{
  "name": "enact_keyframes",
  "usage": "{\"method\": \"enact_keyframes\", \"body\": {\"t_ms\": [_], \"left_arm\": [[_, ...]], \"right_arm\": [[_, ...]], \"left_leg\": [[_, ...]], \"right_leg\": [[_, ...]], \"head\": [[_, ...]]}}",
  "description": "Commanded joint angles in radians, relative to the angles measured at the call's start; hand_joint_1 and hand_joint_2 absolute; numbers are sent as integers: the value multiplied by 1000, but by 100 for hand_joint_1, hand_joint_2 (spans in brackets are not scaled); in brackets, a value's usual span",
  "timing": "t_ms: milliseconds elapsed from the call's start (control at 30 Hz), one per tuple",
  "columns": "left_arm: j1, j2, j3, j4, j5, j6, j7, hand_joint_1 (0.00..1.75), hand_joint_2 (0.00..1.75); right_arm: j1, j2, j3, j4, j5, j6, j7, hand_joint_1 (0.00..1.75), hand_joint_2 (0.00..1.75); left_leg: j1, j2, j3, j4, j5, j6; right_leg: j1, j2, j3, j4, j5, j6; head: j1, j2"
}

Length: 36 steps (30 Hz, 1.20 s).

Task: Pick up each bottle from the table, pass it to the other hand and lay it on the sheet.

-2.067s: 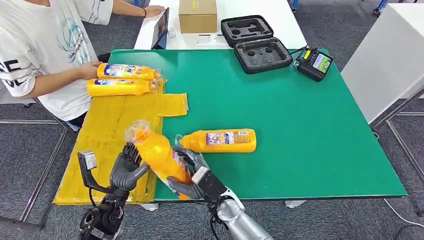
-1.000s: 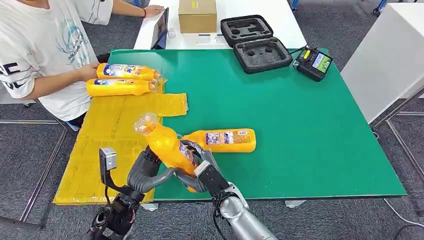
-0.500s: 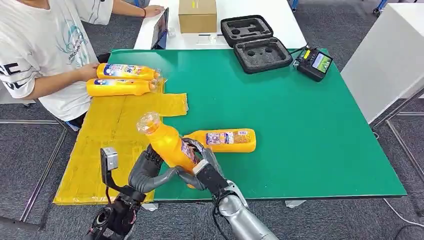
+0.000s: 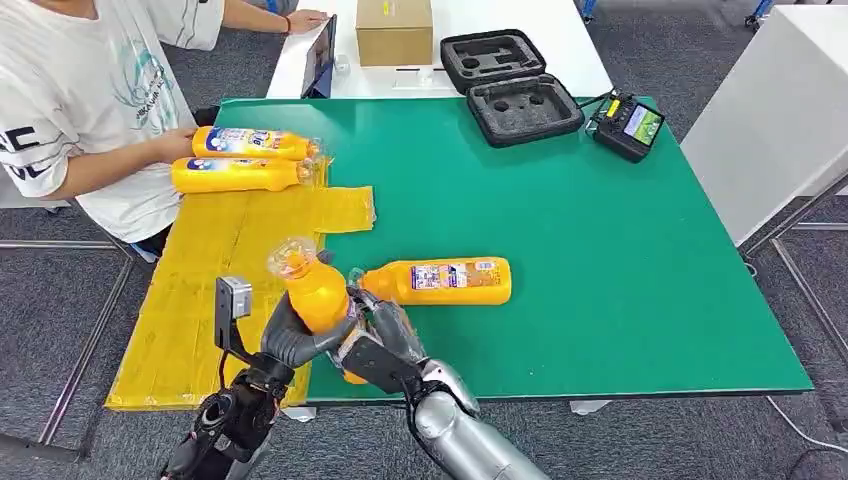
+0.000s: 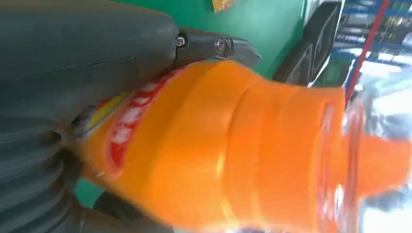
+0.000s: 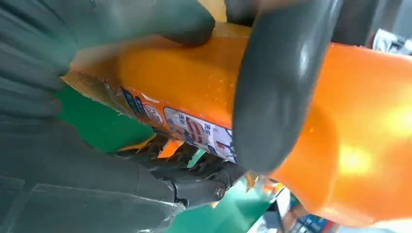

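Note:
An orange bottle [image 4: 316,296] with a clear cap stands tilted above the front edge of the green table [image 4: 600,260]. My left hand [image 4: 288,338] grips it from the left and my right hand [image 4: 377,340] holds its lower body from the right. In the left wrist view the bottle [image 5: 243,145] lies against my left hand [image 5: 73,63]. The right wrist view has my right hand's thumb [image 6: 274,92] wrapped over the bottle [image 6: 369,121]. A second orange bottle [image 4: 446,281] lies on the table just to the right. Two more bottles [image 4: 240,175] lie on the yellow sheet [image 4: 200,290].
A person [image 4: 80,90] stands at the far left, a hand on the far bottle [image 4: 250,143] on the sheet. At the back are a black foam case [image 4: 512,88], a controller [image 4: 628,125], a cardboard box [image 4: 395,30] and a tablet [image 4: 322,55].
My left hand rose from beside the bottle and closed around it. The bottle shifted slightly left and stands more upright, with my right hand still on it.

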Motion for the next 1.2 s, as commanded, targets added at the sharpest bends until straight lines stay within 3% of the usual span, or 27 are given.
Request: {"method": "enact_keyframes", "body": {"t_ms": [33,167,200,233,267,300,600,633,667,767,800,933,1067,1200], "left_arm": [[-94,-38,-64,142,12,5,15,0,175],[-115,-35,-61,154,27,0,4,0,175],[-107,-35,-49,141,41,-3,-6,42,175],[-105,-32,-49,135,41,-3,-6,42,175],[-92,-32,-31,109,59,-1,-26,166,175],[-88,-32,-24,96,60,2,-43,175,175],[-54,-48,36,-40,83,18,-98,175,175],[-52,-50,43,-44,86,25,-101,175,175],[-50,-52,52,-48,91,31,-104,175,175],[-45,-53,78,-67,99,54,-114,175,175],[-40,-55,92,-80,96,75,-132,175,175],[-34,-41,132,-123,71,120,-182,175,175],[-24,-35,170,-151,3,179,-248,175,175],[-8,-39,214,-181,-114,289,-327,175,175]], "right_arm": [[-34,36,152,155,8,42,-2,175,175],[-35,33,158,163,14,23,2,175,175],[-35,31,156,160,14,18,2,175,175],[-36,30,155,160,14,20,2,175,175],[-37,29,156,159,17,19,2,175,175],[-39,29,156,157,21,16,3,175,175],[-58,23,163,165,52,25,24,175,175],[-59,23,162,162,56,12,24,101,175],[-61,22,162,158,59,6,23,0,175],[-61,19,137,124,38,4,16,0,175],[-52,12,124,89,22,-1,-9,0,0],[3,-48,110,-138,-16,28,-113,0,0],[93,-121,89,-464,-77,82,-116,0,0],[159,-124,9,-692,-155,-30,-155,0,0]], "left_leg": [[0,-5,4,-1,-1,-1],[1,-6,5,0,-1,-1],[1,-5,5,0,-1,-1],[1,-3,3,-1,0,0],[1,-4,5,-1,-1,-1],[1,-3,4,-1,0,0],[1,-5,6,1,-2,-1],[1,-5,4,1,-1,-1],[1,-3,4,1,-1,-1],[1,-5,5,1,-1,-1],[1,-3,3,0,-1,-1],[1,-4,3,1,-1,0],[1,-6,4,1,-2,0],[1,-6,3,1,-2,0]], "right_leg": [[0,-3,5,0,-3,-1],[1,-4,6,0,-3,-1],[1,-4,5,-1,-2,-1],[0,-2,3,-1,-1,-1],[1,-3,6,-1,-2,-1],[1,-3,5,-1,-1,-1],[1,-5,7,0,-4,-1],[1,-4,5,0,-3,-1],[1,-3,4,0,-2,-1],[1,-4,5,0,-3,-1],[1,-3,3,0,-2,-1],[1,-3,4,0,-2,-1],[1,-5,5,0,-3,-1],[0,-4,5,1,-4,-1]], "head": [[0,0],[0,0],[0,0],[0,0],[0,0],[0,0],[0,0],[0,0],[0,0],[0,0],[-1,0],[0,0],[0,0],[1,0]]}}
